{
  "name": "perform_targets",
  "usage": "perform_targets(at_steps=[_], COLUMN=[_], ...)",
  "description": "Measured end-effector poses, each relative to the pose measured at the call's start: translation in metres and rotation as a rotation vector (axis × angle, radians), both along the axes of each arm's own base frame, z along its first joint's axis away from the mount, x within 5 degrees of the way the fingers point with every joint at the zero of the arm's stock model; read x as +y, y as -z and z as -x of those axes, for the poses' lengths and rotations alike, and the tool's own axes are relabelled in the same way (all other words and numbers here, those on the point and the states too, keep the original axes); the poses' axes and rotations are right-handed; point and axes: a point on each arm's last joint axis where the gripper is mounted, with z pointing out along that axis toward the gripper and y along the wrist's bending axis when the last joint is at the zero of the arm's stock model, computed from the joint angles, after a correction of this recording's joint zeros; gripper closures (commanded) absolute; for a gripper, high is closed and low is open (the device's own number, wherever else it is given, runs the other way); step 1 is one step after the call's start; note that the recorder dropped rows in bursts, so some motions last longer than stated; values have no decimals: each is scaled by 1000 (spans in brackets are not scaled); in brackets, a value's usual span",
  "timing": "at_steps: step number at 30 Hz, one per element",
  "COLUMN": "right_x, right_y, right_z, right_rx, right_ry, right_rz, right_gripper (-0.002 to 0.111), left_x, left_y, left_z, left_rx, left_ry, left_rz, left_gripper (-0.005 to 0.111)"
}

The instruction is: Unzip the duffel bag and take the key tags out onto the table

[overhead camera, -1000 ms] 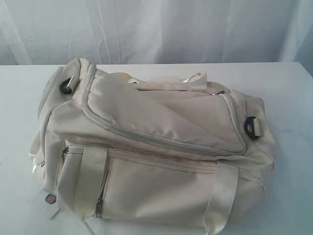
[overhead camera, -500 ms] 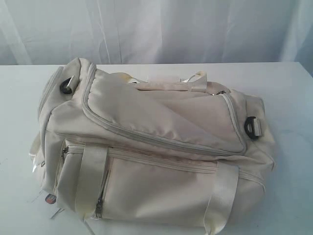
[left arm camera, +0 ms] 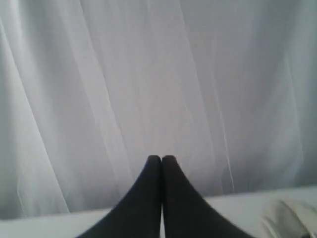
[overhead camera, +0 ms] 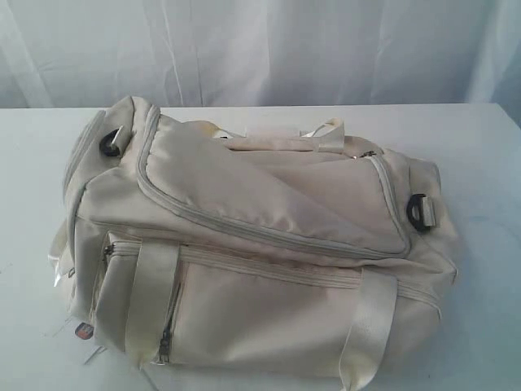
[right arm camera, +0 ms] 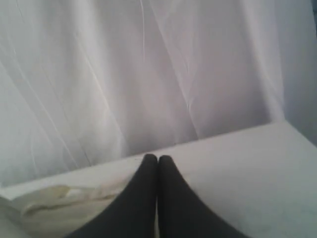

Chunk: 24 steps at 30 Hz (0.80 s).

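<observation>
The cream-beige duffel bag (overhead camera: 252, 252) lies on the white table (overhead camera: 488, 163), filling the middle of the exterior view, with its grey top zipper (overhead camera: 244, 230) closed along the flap. The key tags are hidden. Neither arm shows in the exterior view. In the left wrist view my left gripper (left arm camera: 161, 158) is shut, its black fingertips pressed together with nothing between them, pointing at the curtain; a corner of the duffel bag (left arm camera: 292, 218) shows at the edge. My right gripper (right arm camera: 158, 157) is shut too and empty, with the duffel bag (right arm camera: 64, 203) blurred beside it.
A white pleated curtain (overhead camera: 269, 49) hangs behind the table's far edge. Black D-rings (overhead camera: 420, 212) sit at both ends of the bag, and webbing straps (overhead camera: 151, 301) run down its front. A small red-and-grey label (overhead camera: 82, 331) lies by the bag's front left corner.
</observation>
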Motion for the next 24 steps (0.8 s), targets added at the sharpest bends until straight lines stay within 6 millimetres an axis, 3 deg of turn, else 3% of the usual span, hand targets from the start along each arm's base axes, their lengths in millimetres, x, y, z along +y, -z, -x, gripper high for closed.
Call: perform_targets(at_steps=[3, 7, 14, 18, 24], right_x=[9, 17, 33, 39, 50], right_y=[-10, -24, -51, -69, -81], right_z=[-24, -39, -68, -80, -109], right_rx=[248, 400, 479, 437, 525], right_ry=[-63, -148, -304, -345, -416], right_rz=[94, 216, 300, 319, 346], right_gripper=[108, 108, 108, 108, 108], left_x=[-3, -5, -54, -70, -93], left_y=[26, 44, 75, 71, 46], left_z=[-34, -55, -76, -87, -102], left_rx=[280, 425, 728, 854, 998], left_ry=[26, 44, 309, 378, 496], left_rz=[-4, 25, -49, -105, -264], left_gripper=[107, 107, 107, 107, 107])
